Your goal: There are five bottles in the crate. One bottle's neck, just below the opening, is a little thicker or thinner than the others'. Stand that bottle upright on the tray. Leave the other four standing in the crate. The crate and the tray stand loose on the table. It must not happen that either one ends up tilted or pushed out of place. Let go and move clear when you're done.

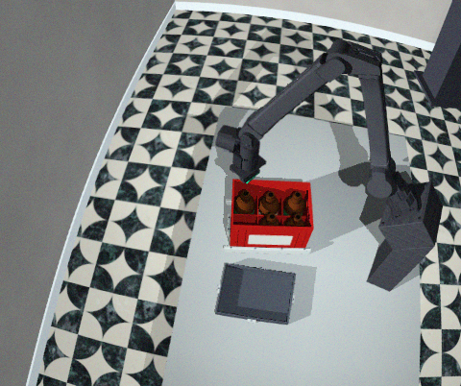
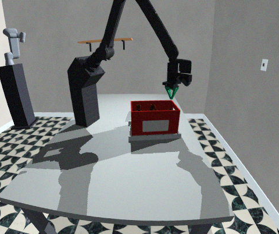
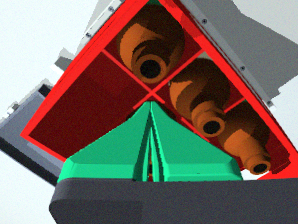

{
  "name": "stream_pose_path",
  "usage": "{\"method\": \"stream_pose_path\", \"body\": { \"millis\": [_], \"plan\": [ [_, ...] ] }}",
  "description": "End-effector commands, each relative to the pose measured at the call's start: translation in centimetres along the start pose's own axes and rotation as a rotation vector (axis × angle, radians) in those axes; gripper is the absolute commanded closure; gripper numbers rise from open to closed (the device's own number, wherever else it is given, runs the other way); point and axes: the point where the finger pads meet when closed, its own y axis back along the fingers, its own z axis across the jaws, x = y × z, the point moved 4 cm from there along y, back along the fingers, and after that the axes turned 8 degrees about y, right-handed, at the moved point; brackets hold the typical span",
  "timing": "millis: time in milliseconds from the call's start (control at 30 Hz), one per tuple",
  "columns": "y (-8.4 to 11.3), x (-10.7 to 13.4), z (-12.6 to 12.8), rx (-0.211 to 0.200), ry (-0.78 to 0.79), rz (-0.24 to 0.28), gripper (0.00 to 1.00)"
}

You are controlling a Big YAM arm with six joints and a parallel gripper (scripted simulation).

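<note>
The pale table (image 1: 357, 307) (image 2: 123, 180) carries the red crate (image 1: 271, 236) (image 2: 155, 116) (image 3: 62, 95) and dark tray (image 1: 266, 290) (image 3: 24, 125)

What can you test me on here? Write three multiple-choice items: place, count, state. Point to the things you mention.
1. Where is the crate (image 1: 237, 236) (image 2: 155, 116) (image 3: 187, 29)?
A) on the tray (image 1: 263, 293) (image 3: 27, 117)
B) beside the tray
C) upside down in the tray

2. How many bottles (image 1: 245, 203) (image 2: 153, 107) (image 3: 150, 40) are in the crate?
A) three
B) four
C) five

3. The claw (image 1: 248, 180) (image 2: 171, 98) (image 3: 150, 111) is:
A) shut, holding nothing
B) wide open
C) shut on a bottle

1 B: the top view shows a gap between them.
2 C: three in one row, two in the other.
3 A: its tips meet with no bottle between them.
</note>
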Motion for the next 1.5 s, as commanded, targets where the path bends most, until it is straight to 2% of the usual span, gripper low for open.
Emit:
{"method": "stream_pose_path", "body": {
  "millis": [0,200,267,300,367,400,500,567,600,633,733,800,833,900,967,1467],
  "plan": [
    [0.0,0.0,0.3,0.001,-0.004,0.011,1.00],
    [0.0,0.0,0.3,0.001,-0.004,0.011,1.00],
    [-0.3,1.0,1.0,0.001,-0.002,0.018,1.00],
    [-0.4,1.4,2.0,-0.004,-0.004,0.005,1.00],
    [-0.6,3.7,4.8,-0.003,-0.003,0.010,1.00],
    [-0.6,3.7,4.8,-0.003,-0.003,0.011,1.00],
    [-0.4,6.1,7.3,-0.003,-0.001,0.010,1.00],
    [-0.4,6.1,7.3,-0.003,-0.001,0.010,1.00],
    [0.3,4.1,7.8,-0.014,-0.017,-0.027,1.00],
    [0.3,3.7,7.1,-0.003,-0.030,-0.034,0.39],
    [0.5,3.6,7.1,-0.006,-0.031,-0.039,0.39],
    [-0.1,5.3,6.4,0.008,-0.022,-0.008,0.39],
    [0.1,5.7,7.1,-0.002,-0.009,0.000,0.39],
    [0.4,5.0,7.7,-0.016,-0.008,-0.012,0.39],
    [0.4,4.7,7.4,-0.009,-0.015,-0.016,0.39],
    [0.4,4.8,7.3,-0.008,-0.012,-0.015,0.39]
  ]
}}
